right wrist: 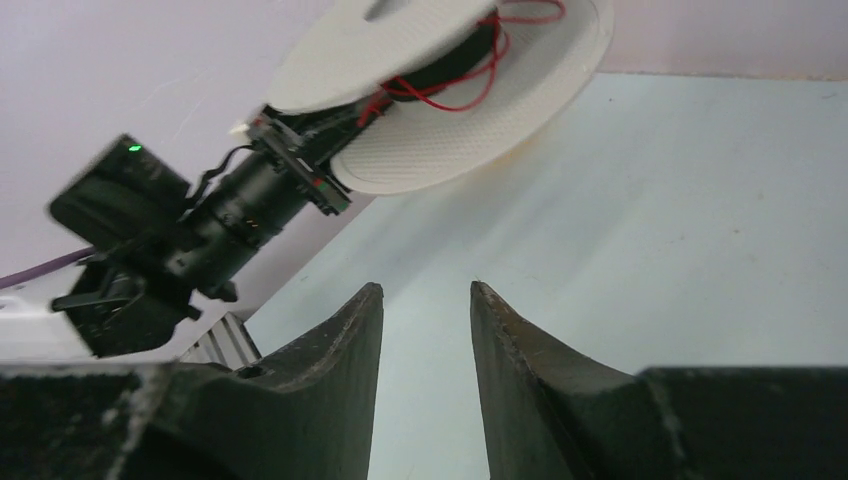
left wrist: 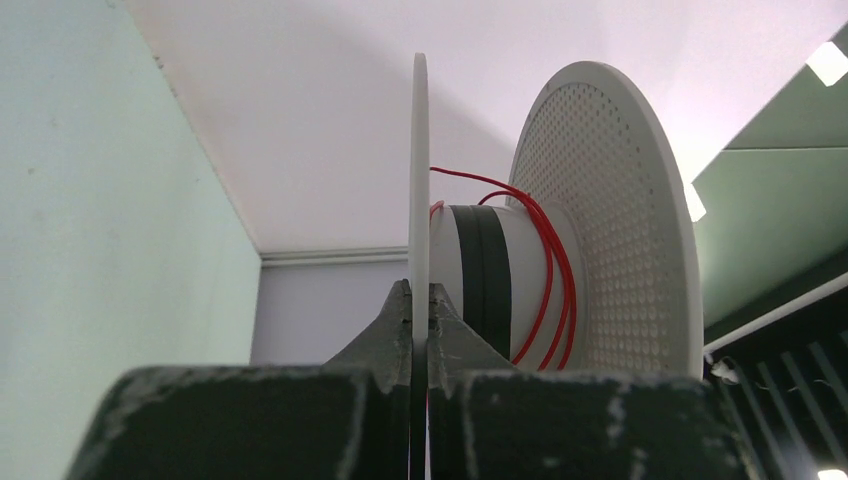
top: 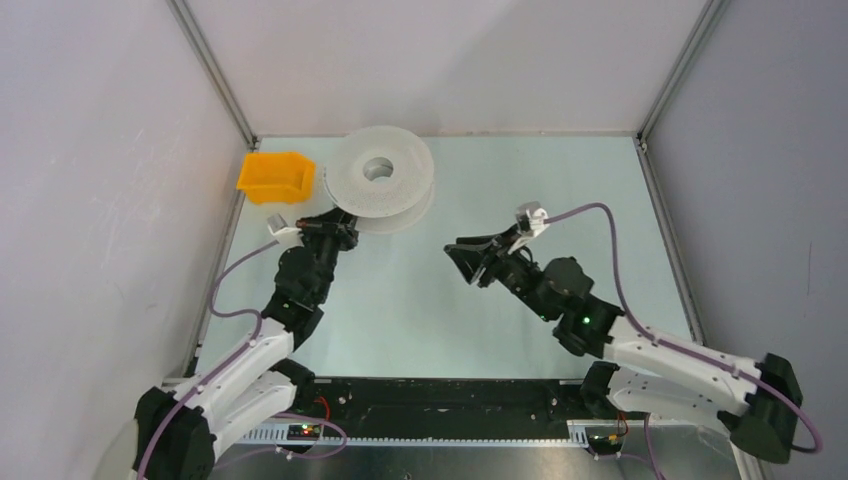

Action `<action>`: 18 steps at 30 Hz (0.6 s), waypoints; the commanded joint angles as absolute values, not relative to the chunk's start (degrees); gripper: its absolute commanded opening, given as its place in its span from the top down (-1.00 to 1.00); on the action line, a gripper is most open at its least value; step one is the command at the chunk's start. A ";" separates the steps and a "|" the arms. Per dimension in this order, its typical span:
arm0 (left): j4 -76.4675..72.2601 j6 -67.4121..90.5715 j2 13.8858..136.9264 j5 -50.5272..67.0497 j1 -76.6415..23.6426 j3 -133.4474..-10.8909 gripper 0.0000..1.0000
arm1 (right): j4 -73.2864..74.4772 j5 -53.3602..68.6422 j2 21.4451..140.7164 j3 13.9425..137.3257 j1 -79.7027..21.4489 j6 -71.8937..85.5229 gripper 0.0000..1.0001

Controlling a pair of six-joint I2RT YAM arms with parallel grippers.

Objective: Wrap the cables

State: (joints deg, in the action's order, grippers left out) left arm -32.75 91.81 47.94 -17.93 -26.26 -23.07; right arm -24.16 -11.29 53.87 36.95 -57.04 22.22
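Observation:
A white spool [top: 380,185] with two round flanges is held tilted above the back of the table. Thin red cables [left wrist: 555,270] loop loosely round its hub between the flanges; they also show in the right wrist view [right wrist: 470,80]. In the top view the flanges hide them. My left gripper [left wrist: 420,290] is shut on the edge of the thin plain flange [left wrist: 419,150]; the perforated flange [left wrist: 610,220] stands to its right. My right gripper [right wrist: 425,290] is open and empty, above the table's middle [top: 470,265], apart from the spool [right wrist: 450,120].
An orange bin [top: 275,176] stands at the back left, next to the spool. White walls with metal frame posts enclose the table on three sides. My left arm [right wrist: 200,230] reaches in from the left in the right wrist view.

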 commanded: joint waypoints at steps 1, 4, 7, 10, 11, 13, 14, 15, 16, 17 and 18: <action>-41.83 90.27 51.62 -13.49 -26.59 -26.14 1.00 | -15.17 -12.66 46.27 34.37 -56.94 20.67 0.15; -45.54 89.12 56.88 -10.35 -26.54 -26.60 1.00 | -14.19 -13.74 42.66 32.78 -56.61 19.36 0.13; -50.67 87.25 60.79 -6.93 -26.57 -26.54 1.00 | -12.91 -14.82 39.54 32.15 -55.90 18.16 0.12; -53.14 86.04 65.31 -4.25 -26.97 -26.53 1.00 | -12.73 -14.93 37.72 30.98 -54.69 17.69 0.12; -53.59 85.76 66.32 -3.93 -27.19 -26.45 1.00 | -12.78 -14.83 37.05 30.42 -54.41 17.68 0.12; -55.61 85.80 70.48 -2.92 -28.03 -26.05 1.00 | -12.89 -14.73 36.52 29.59 -53.57 17.74 0.11; -57.34 85.83 71.54 -2.16 -28.12 -25.89 1.00 | -13.09 -14.60 36.38 29.34 -53.33 17.75 0.11; -58.25 85.90 73.92 -1.69 -28.37 -25.87 1.00 | -13.18 -14.46 36.38 28.93 -52.93 17.77 0.11; -59.96 86.02 75.23 -0.82 -28.47 -25.91 1.00 | -13.20 -14.32 36.45 28.79 -52.70 17.81 0.11; -61.00 86.08 77.81 -0.63 -28.61 -26.01 1.00 | -13.19 -14.23 36.51 28.69 -52.31 17.83 0.10; -63.15 86.11 79.02 1.36 -28.63 -26.19 1.00 | -13.08 -14.11 36.66 28.63 -52.08 17.84 0.10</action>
